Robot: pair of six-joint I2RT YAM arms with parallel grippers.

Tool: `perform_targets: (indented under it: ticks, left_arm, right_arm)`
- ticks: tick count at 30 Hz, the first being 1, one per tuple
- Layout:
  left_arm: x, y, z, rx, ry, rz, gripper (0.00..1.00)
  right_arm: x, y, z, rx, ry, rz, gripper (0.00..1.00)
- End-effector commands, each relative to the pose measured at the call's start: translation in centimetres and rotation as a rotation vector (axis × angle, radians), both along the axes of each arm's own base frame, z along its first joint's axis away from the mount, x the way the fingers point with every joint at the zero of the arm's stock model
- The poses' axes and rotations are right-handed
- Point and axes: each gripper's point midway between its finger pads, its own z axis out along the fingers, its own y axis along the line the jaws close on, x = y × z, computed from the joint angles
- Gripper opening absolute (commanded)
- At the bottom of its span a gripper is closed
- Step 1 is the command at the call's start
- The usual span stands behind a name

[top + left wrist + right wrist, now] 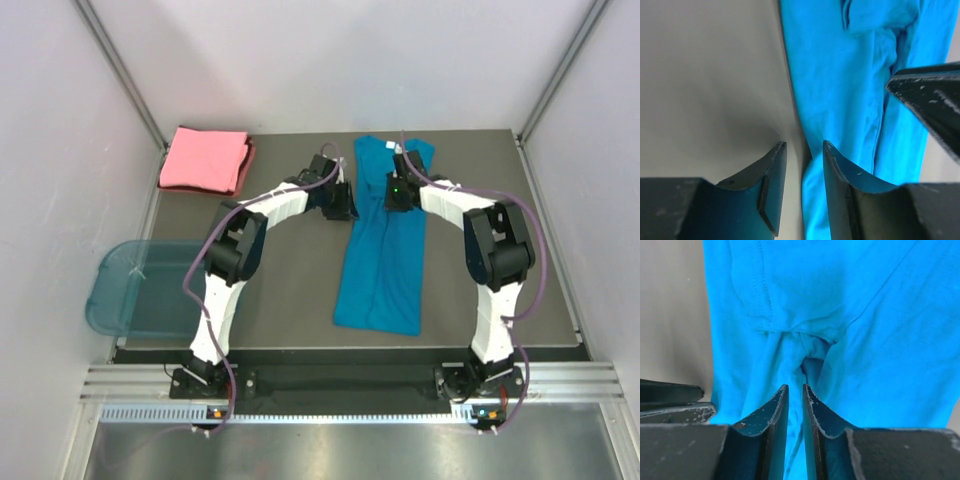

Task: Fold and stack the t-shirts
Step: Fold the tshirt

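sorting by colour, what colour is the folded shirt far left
The folded shirt is salmon-pink; top external view.

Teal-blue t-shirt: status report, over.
Left gripper open, empty, at edge of teal-blue cloth t-shirt. Right gripper barely open over its puckered cloth. T-shirt lies as a long strip; salmon-pink cloth shirt folded, far left. Nothing in the way.

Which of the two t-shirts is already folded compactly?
The salmon-pink t-shirt, a small packet at the far left corner; the teal t-shirt is a long strip.
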Motion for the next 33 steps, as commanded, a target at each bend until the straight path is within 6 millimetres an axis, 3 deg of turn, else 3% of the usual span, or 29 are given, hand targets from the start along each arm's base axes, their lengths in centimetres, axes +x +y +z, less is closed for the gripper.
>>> perform_targets:
  ticks: [1,9,10,11,14,17,24,33]
  left_arm:
    - [0.9,-0.7,0.5,-0.031,-0.03,-0.029,0.41]
    - [1.1,-0.8,-0.6,-0.033,-0.019,-0.029,0.38]
    - [1.2,-0.8,-0.8,-0.034,-0.015,-0.029,0.34]
    - [1.3,-0.8,-0.8,-0.04,-0.011,-0.031,0.22]
    - [1.5,-0.8,-1.0,-0.055,-0.002,-0.025,0.0]
    - [1.9,-0.2,-1.0,-0.045,-0.003,0.0,0.0]
    - [3.0,1.7,-0.8,0.013,-0.021,0.081,0.0]
    - [3.0,1.8,-0.5,0.008,-0.017,0.087,0.0]
  right_arm:
    - [1.6,0.2,0.4,-0.001,-0.039,0.017,0.18]
    - [1.7,-0.1,-0.7,-0.025,-0.025,0.015,0.16]
    - [1.6,-0.2,-0.8,-0.029,-0.023,0.014,0.15]
    - [1.7,-0.2,-0.7,-0.03,-0.025,0.012,0.14]
    - [1.8,-0.7,-0.4,-0.047,-0.035,-0.006,0.06]
    - [1.9,-1.0,-0.2,-0.059,-0.044,-0.015,0.0]
    - [1.9,-1.7,0.3,-0.077,-0.062,-0.032,0.0]
    - [2.0,-1.9,0.7,-0.076,-0.068,-0.033,0.0]
